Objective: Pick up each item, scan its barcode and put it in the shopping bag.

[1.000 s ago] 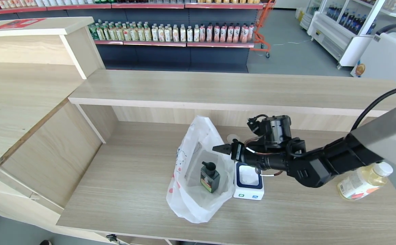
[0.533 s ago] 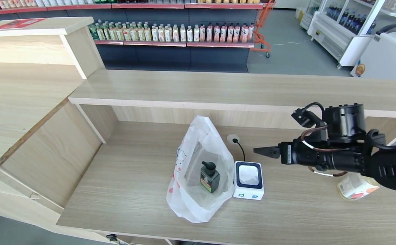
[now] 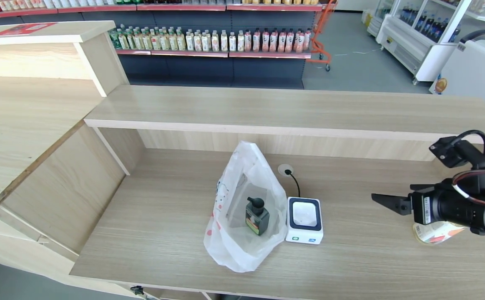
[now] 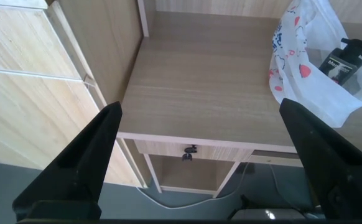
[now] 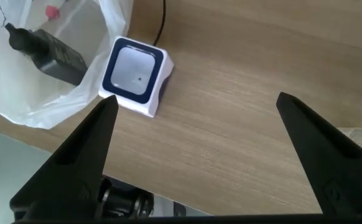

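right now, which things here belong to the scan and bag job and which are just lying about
Part of the job:
shopping bag
dark pump bottle, already inside the bag
barcode scanner, beside the bag
bottle of yellow liquid, not yet bagged
right claw, open, above that bottle

Just there:
drink shelves
orange cart
display fridges
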Available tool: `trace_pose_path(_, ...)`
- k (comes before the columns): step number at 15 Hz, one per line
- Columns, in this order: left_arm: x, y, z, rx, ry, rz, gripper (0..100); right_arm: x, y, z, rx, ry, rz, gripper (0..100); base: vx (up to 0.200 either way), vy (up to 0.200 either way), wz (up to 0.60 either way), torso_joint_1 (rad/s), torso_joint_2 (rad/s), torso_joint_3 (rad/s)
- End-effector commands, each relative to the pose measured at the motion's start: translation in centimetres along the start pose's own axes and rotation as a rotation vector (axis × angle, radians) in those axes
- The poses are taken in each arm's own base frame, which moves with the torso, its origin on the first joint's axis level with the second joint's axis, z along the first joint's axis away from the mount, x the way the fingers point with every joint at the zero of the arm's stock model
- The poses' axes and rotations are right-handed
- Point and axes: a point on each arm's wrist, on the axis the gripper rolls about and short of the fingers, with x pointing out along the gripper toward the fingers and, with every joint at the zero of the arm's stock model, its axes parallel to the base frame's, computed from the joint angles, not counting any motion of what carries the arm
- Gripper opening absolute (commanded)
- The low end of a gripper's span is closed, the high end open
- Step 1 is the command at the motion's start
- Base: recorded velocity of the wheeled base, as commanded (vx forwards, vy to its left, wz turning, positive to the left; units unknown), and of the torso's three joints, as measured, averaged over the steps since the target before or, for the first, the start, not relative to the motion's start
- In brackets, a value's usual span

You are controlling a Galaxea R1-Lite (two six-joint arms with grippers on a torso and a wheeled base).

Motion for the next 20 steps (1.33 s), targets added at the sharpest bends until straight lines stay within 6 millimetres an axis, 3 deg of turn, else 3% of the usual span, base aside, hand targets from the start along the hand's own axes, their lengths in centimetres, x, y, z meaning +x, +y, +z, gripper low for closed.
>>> trace_pose_path(1, 0.0, 0.0, 0.0, -0.001, 0.0, 0.0, 100, -1.7, -0.6, 0.3, 0.007, -0.051, -0.039, 100, 0.0, 0.0, 0.0, 0.0, 0.0, 0.0)
trace_pose_path(4, 0.0, 0.0, 0.0, -0.004, 0.0, 0.0, 100, -2.1, -0.6, 0.5, 0.019, -0.064, -0.042, 100, 0.0, 0.0, 0.0, 0.0, 0.0, 0.0)
trace_pose_path(8, 0.0, 0.0, 0.0, 0.005, 0.0, 0.002, 100, -2.1, -0.7, 0.4, 0.113, -0.035, -0.078, 100, 0.0, -0.2, 0.0, 0.002, 0.0, 0.001)
trace_pose_path(16, 0.0, 0.0, 0.0, 0.004, 0.0, 0.002, 100, -4.3, -0.2, -0.6, 0.283, 0.079, -0.091, 100, 0.0, -0.2, 0.0, 0.001, 0.0, 0.002)
trace_pose_path(20, 0.0, 0.0, 0.0, -0.001, 0.0, 0.002, 100, -5.3, 0.2, -1.2, 0.308, 0.102, -0.083, 100, -0.2, -0.15, 0.0, 0.005, 0.0, 0.002)
